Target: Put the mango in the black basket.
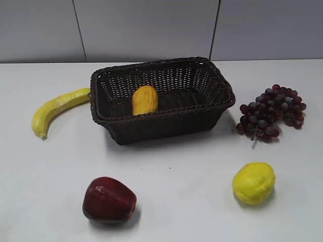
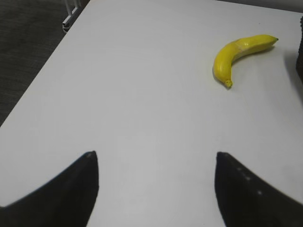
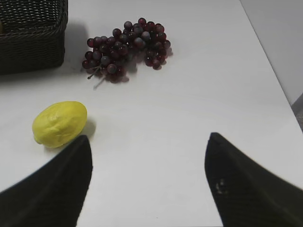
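The yellow-orange mango lies inside the black basket, near its left front, in the exterior view. A corner of the basket also shows in the right wrist view at top left. Neither arm shows in the exterior view. My left gripper is open and empty over bare white table, well short of the banana. My right gripper is open and empty over the table, with the lemon just to the left of its left finger.
A banana lies left of the basket. Purple grapes lie to its right. A red apple and a lemon sit at the front. The table's left edge drops to dark floor.
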`<state>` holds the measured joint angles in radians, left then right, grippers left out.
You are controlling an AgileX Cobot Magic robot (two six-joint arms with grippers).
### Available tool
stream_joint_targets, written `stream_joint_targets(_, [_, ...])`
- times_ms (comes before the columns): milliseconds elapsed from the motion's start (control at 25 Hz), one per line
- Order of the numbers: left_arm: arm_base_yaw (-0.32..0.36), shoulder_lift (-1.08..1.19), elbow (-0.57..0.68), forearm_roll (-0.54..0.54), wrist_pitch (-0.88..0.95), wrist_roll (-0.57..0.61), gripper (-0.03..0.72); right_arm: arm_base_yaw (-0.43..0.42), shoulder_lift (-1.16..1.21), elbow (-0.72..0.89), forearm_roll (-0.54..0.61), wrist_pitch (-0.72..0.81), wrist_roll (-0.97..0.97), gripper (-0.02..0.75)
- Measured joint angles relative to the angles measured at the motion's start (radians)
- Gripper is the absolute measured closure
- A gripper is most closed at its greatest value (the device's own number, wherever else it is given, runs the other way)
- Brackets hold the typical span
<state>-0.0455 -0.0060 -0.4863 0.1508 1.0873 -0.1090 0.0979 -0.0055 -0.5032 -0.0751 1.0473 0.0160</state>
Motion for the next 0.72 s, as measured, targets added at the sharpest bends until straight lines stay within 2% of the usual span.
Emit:
stream_joint_targets(400, [0.0,0.0,0.0,-0.015,0.0,0.027,0.119,0.0,0.0,0.0,0.0,0.0,0.0,0.167])
stream_joint_targets(720, [0.0,0.0,0.0,-0.114,-0.001,0.152,0.119,0.0,0.0,0.0,0.0,0.0,-0.001,0.167])
